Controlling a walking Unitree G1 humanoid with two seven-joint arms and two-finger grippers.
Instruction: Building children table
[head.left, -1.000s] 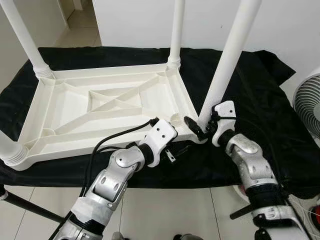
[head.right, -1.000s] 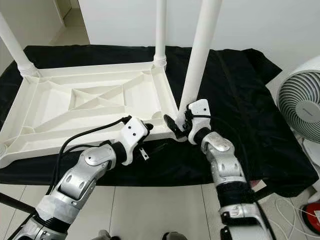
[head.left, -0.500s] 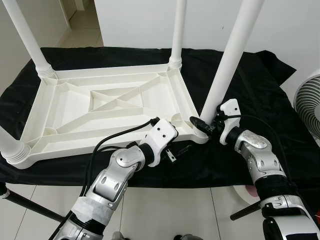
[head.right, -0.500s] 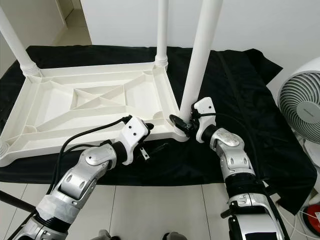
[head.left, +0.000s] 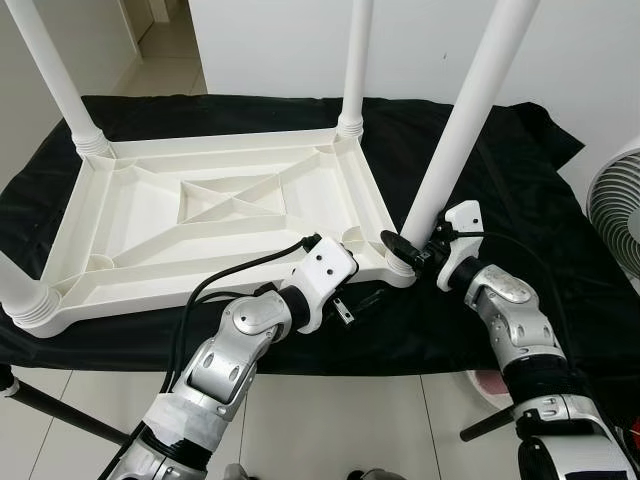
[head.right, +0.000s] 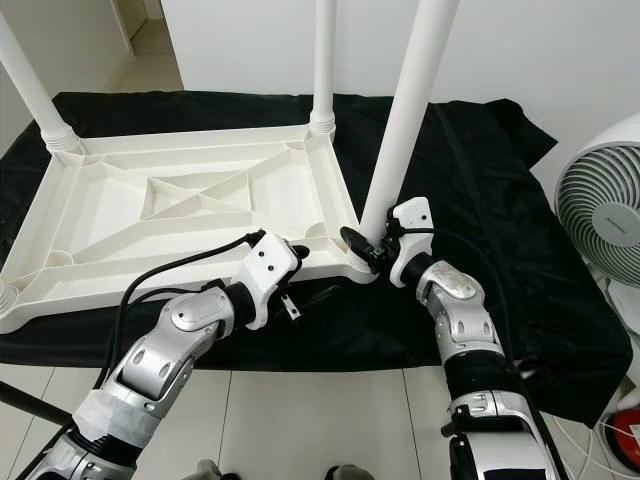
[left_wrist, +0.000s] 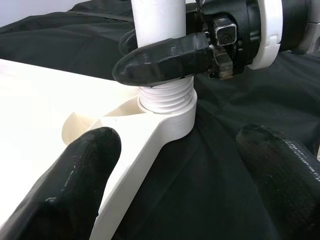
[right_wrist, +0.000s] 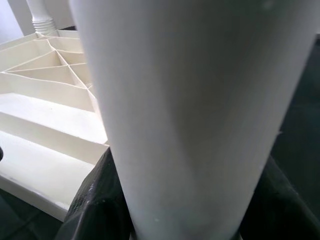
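Upside-down white table top (head.left: 200, 220) lies centre-left on the black-draped desk (head.left: 520, 190). Right gripper (head.left: 405, 252) clamps the near-right leg (head.left: 460, 120), which stands upright, leaning slightly right. Left gripper (left_wrist: 175, 165) hovers spread wide beside that corner.

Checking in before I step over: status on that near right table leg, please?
Right gripper shut on near right leg just above its threaded base. Left gripper open beside upturned tabletop corner. Leg tilted in socket. Nothing blocking.

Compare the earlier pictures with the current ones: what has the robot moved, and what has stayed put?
The right gripper, still clamped on the near-right table leg, swung its forearm outward to the robot's right. The left gripper and the upturned tabletop stayed as they were.
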